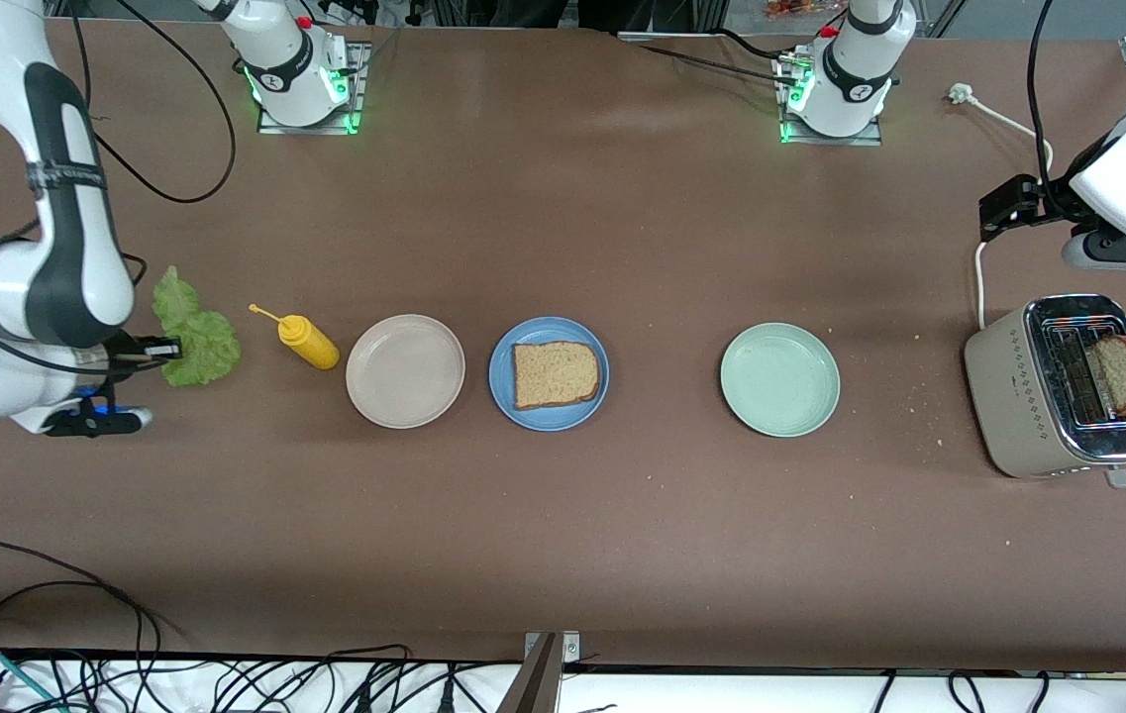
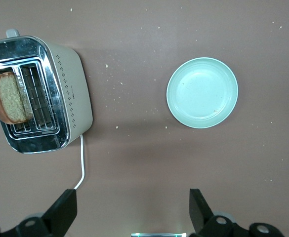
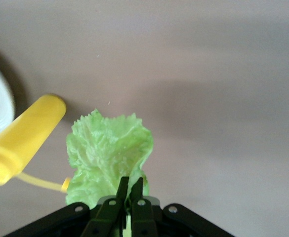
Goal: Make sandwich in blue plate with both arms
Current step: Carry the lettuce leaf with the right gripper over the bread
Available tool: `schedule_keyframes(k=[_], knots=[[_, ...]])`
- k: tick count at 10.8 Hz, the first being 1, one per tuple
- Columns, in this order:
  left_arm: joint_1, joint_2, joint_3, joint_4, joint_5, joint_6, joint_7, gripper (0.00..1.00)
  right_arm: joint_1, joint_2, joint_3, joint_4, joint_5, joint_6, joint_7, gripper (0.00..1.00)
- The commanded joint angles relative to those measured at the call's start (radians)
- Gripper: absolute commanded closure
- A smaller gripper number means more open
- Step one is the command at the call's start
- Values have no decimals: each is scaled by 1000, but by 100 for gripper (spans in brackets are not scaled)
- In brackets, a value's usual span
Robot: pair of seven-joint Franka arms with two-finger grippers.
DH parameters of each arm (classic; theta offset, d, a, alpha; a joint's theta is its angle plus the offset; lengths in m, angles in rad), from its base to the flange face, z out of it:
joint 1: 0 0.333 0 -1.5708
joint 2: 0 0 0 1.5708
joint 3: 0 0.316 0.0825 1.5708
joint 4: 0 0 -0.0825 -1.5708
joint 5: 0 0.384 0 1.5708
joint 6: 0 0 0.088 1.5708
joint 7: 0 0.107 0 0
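- Our right gripper [image 1: 169, 348] is pinched tight on the lettuce leaf [image 1: 194, 341] at the right arm's end of the table, beside the yellow mustard bottle [image 1: 305, 341].
- Our left gripper [image 2: 133, 210] waits with fingers wide apart, above the table beside the toaster [image 1: 1058, 388] holding a bread slice [image 1: 1122, 374].
- On the blue plate [image 1: 501, 376], between the beige plate [image 1: 405, 371] and the pale green plate [image 1: 779, 379], lies one brown bread slice [image 1: 554, 374].

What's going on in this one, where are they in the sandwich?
The right hand has pinched shut on the lettuce leaf at the right arm's end of the table, beside the yellow squeeze bottle. One bread slice already lies on the blue plate. The second slice stands in the toaster. The left hand waits open, above the table between the toaster and the pale green plate. The beige plate holds nothing.
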Motion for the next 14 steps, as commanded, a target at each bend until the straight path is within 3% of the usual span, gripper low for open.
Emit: schedule_keyframes(k=[1,5,7,11,14], knots=[[-3,16,-2,36,33,-23,-9,0,22,-29,22,155,9,-208,4,97],[-10,18,-3,53,30,-23,-9,0,192,-100,25,169,19,-256,249,97],[-7,18,-3,53,28,-23,-9,0,296,-91,24,179,87,-223,436,97],[1,24,-2,54,27,-21,-8,0,425,-31,24,176,214,-2,725,97],[1,28,0,54,31,-21,-8,0,525,35,24,175,223,171,866,97]])
